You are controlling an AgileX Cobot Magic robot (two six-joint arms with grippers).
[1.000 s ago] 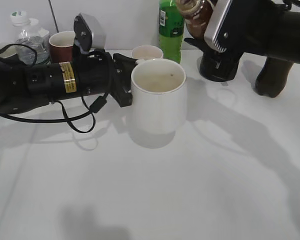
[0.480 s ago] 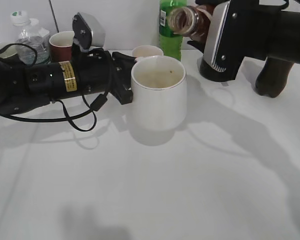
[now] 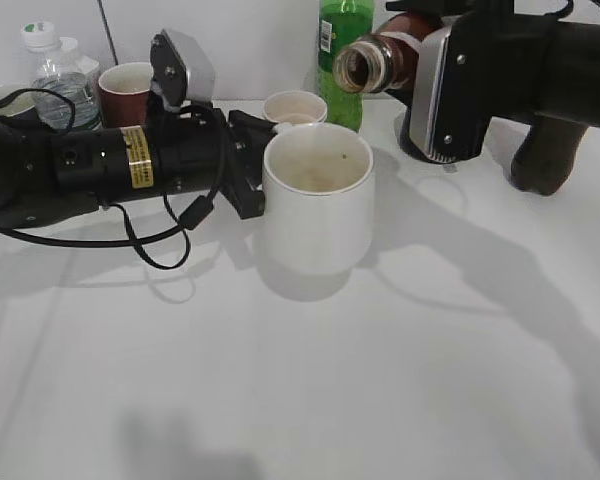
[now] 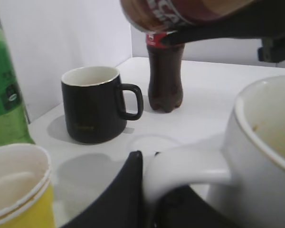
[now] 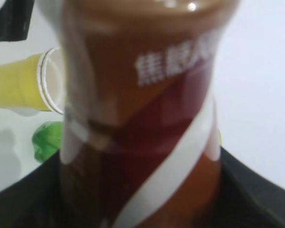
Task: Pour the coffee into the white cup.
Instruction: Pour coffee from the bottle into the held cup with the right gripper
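The white cup (image 3: 318,205) stands at the table's middle; its inside looks almost empty. My left gripper (image 3: 248,170) is shut on the cup's handle (image 4: 190,164) from the left. My right gripper (image 3: 420,55) is shut on the coffee bottle (image 3: 375,62) and holds it tipped on its side, open mouth pointing left, above and behind the cup's right rim. The bottle fills the right wrist view (image 5: 142,118), brown with a brown-orange label. It also shows in the left wrist view (image 4: 180,12) above the cup (image 4: 266,142). No liquid stream shows.
A yellow paper cup (image 3: 294,105), a green bottle (image 3: 342,60) and a brown paper cup (image 3: 125,90) stand behind. A clear water bottle (image 3: 55,75) is at far left. A black mug (image 4: 92,109) and a cola bottle (image 4: 165,76) stand beyond the cup.
My right gripper has tipped the coffee bottle further, its open mouth now facing left near the cup's rim. The left gripper and cup stayed put.
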